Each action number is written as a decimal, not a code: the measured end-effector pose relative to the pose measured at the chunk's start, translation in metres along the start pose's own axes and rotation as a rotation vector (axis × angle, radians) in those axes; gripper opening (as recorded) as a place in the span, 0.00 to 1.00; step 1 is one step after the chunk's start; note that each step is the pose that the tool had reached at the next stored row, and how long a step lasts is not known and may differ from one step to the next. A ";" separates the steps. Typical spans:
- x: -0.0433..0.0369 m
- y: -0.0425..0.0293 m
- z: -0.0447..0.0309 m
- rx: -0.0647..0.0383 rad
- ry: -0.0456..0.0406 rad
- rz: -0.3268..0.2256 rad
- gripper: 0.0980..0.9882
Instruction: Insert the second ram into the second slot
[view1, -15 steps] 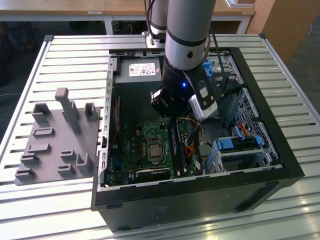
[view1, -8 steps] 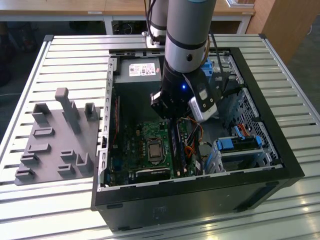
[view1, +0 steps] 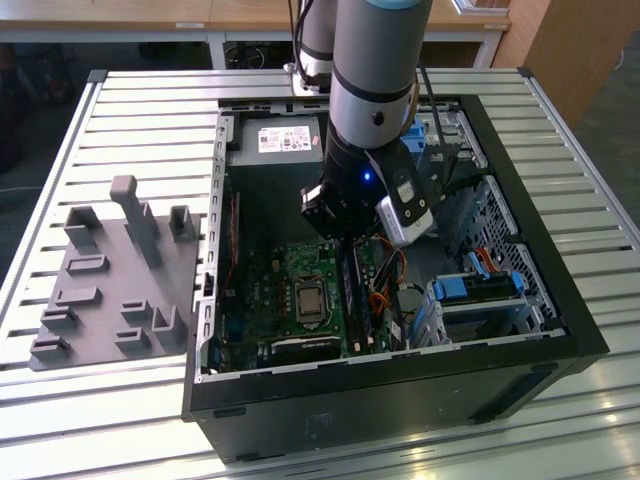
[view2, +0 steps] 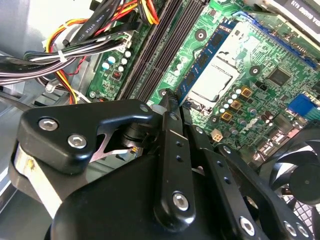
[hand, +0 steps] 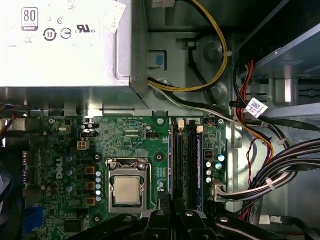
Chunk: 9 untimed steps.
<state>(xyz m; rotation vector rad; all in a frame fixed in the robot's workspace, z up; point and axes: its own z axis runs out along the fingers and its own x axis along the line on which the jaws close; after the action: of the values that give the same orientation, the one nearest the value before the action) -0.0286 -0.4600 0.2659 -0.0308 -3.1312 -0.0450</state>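
Observation:
My gripper (view1: 345, 238) reaches down into the open computer case (view1: 560, 300), over the memory slots (view1: 357, 290) of the green motherboard (view1: 290, 290). In the second wrist view the second ram (view2: 202, 57), a thin blue stick, stands on edge alongside the black slots (view2: 160, 50), on the processor-socket side. Its near end sits between my black fingers (view2: 170, 130), which are drawn together on it. In the first wrist view it is a thin blue line (hand: 170, 160) beside the slots (hand: 185, 160), running under my gripper (hand: 174, 200). How deep it sits in the slot I cannot tell.
The processor socket (hand: 126, 190) lies close beside the slots. Cable bundles (hand: 260, 160) crowd the other side. The power supply (view1: 285, 140) fills the case's far end, and light-blue drive brackets (view1: 480, 290) sit at the exterior view's right. A grey fixture plate (view1: 110, 280) lies outside the case.

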 end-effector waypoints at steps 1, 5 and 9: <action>0.0000 0.0000 0.0001 0.000 0.0000 0.000 0.04; -0.0001 0.0000 0.0005 0.000 0.0002 0.000 0.04; -0.0028 0.0001 0.0018 -0.002 0.0033 0.001 0.04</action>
<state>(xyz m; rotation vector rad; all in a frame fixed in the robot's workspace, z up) -0.0258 -0.4600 0.2641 -0.0321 -3.1279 -0.0480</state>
